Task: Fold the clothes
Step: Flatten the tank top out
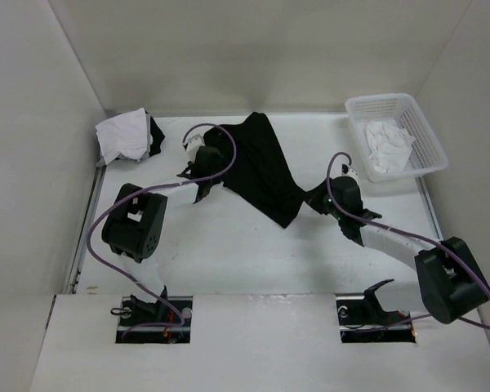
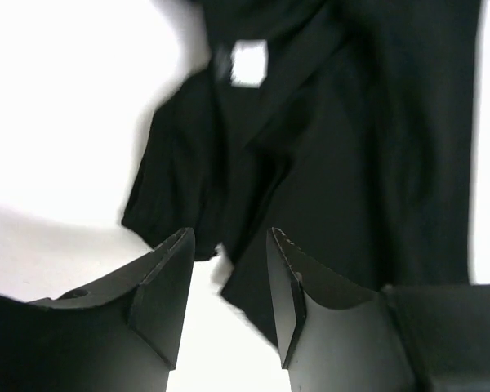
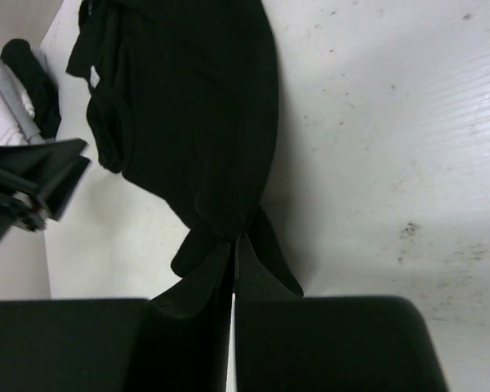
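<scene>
A large black top (image 1: 265,167) lies stretched across the middle of the table, running from the back toward the front right. My right gripper (image 1: 312,198) is shut on its near right end; in the right wrist view the fingertips (image 3: 235,238) pinch a bunched tip of the black fabric (image 3: 196,114). At the top's left edge my left gripper (image 1: 207,180) stands open. In the left wrist view the gripper (image 2: 229,245) has a loose edge of the black top (image 2: 343,163) lying beyond the gap, unpinched. A white label (image 2: 249,63) shows on the cloth.
A pile of white and black clothes (image 1: 126,135) sits at the back left corner. The white lattice basket (image 1: 429,151) at the back right holds a crumpled white cloth (image 1: 388,145). White walls close in the table on the left, back and right.
</scene>
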Robot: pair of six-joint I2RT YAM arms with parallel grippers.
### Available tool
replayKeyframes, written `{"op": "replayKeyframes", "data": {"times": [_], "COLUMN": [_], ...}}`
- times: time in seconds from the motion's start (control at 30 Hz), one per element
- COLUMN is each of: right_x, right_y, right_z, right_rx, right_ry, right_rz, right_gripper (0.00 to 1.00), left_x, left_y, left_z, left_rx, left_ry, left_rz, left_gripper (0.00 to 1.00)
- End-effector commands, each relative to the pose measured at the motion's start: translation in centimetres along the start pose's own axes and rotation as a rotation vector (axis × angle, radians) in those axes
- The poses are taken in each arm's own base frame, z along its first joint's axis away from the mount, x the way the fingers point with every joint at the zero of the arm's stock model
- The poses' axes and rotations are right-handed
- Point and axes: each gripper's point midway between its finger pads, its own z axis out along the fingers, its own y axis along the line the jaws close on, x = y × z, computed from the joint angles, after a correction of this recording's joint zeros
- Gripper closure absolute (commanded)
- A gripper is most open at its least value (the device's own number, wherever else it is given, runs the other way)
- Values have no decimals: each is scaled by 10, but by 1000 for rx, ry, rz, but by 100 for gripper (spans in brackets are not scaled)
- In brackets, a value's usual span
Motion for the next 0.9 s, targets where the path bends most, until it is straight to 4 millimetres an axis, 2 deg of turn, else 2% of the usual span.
{"op": "replayKeyframes", "data": {"times": [0.0, 0.1, 0.2, 0.27, 0.33, 0.4, 0.47, 0.53, 0.6, 0.67, 0.8, 0.87], "right_x": [-11, -16, -23, -26, -26, -26, -27, -28, -28, -27, -30, -34], "right_y": [-1, -6, -13, -19, -17, -16, -16, -19, -23, -30, -38, -37], "right_z": [-1, -1, 3, 9, 15, 18, 19, 18, 18, 20, 23, 24], "right_rx": [-5, 6, 26, 47, 43, 40, 42, 48, 56, 71, 89, 86], "right_ry": [-43, -54, -65, -65, -57, -55, -55, -63, -60, -57, -52, -59], "right_rz": [-11, -4, 7, 23, 28, 30, 32, 28, 27, 26, 35, 39], "right_gripper": [97, 97, 97, 96, 96, 96, 96, 96, 96, 96, 96, 92], "left_x": [5, 7, -6, -14, -16, -19, -26, -41, -66, -95, -146, -153], "left_y": [-10, -3, 9, 18, 19, 22, 27, 37, 43, 37, 7, -9], "left_z": [15, 29, 45, 57, 64, 62, 53, 41, 33, 36, 71, 100], "left_rx": [62, 36, -4, -32, -29, -39, -44, -68, -84, -78, -48, -40], "left_ry": [-5, 4, -20, -25, -5, -5, -26, -82, -153, -218, -294, -263], "left_rz": [-80, -81, -96, -103, -104, -112, -134, -152, -169, -187, -170, -82], "left_gripper": [61, 60, 60, 67, 86, 97, 100, 100, 100, 100, 97, 88]}}
